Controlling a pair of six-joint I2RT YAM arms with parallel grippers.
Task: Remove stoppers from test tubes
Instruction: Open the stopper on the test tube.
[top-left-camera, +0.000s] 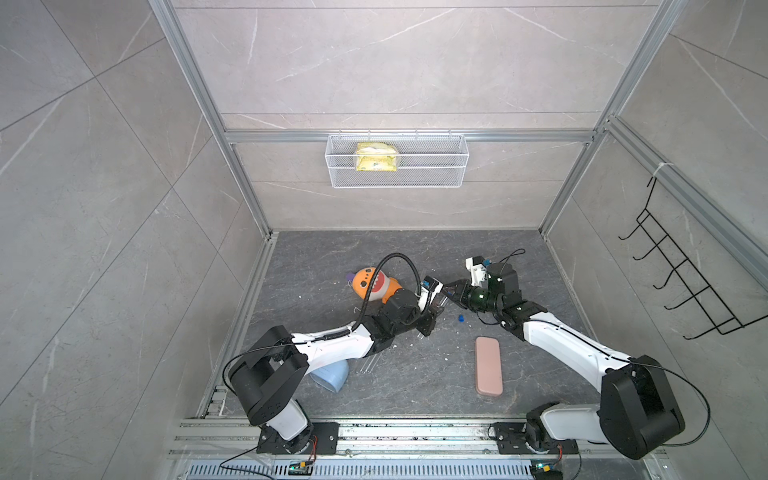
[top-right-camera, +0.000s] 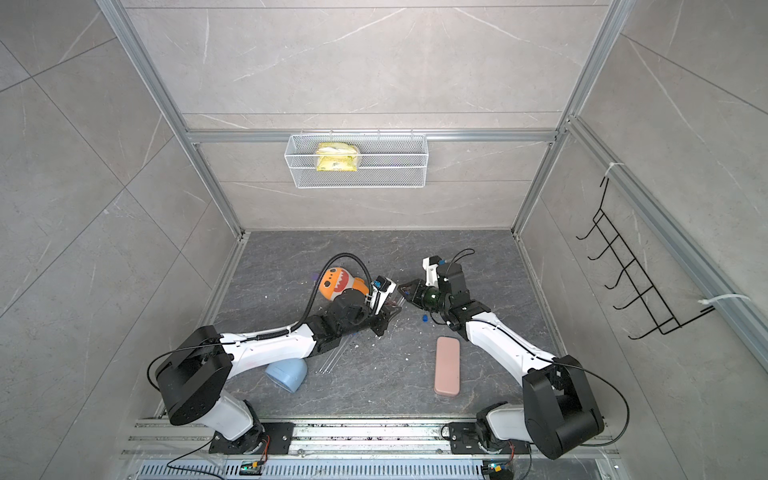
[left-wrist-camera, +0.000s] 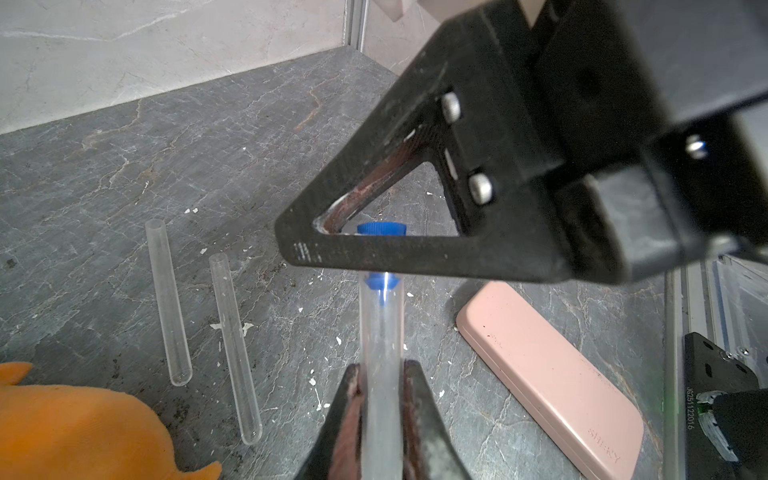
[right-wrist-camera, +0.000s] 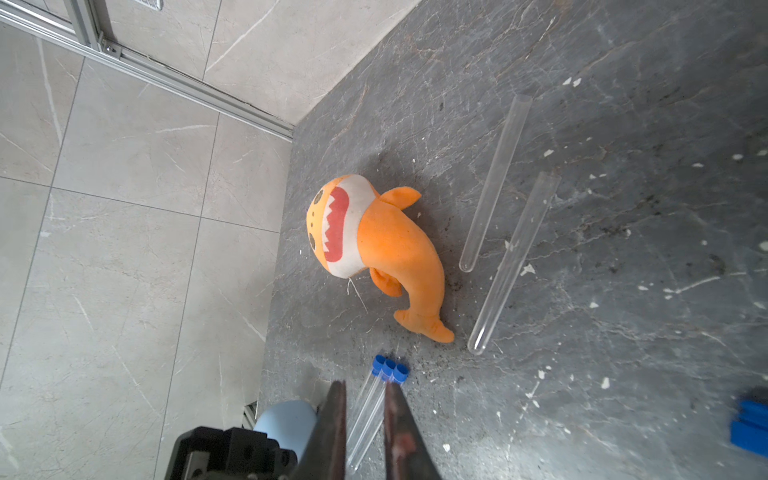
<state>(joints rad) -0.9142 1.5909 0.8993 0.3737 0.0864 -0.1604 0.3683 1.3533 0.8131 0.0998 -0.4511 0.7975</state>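
Clear tube (left-wrist-camera: 381, 324) is clamped in the left hand (left-wrist-camera: 381, 368), long axis aimed at the right hand (left-wrist-camera: 303, 239). Its blue stopper (left-wrist-camera: 381, 227) is pinched there.

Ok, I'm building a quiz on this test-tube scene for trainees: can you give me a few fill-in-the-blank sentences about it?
1. The left pincer grips a test tube plugged by a ___ stopper.
2. Beside the orange shark, ___ unstoppered tubes lie flat.
3. The flat case is ___.
Missing words: blue, two, pink.
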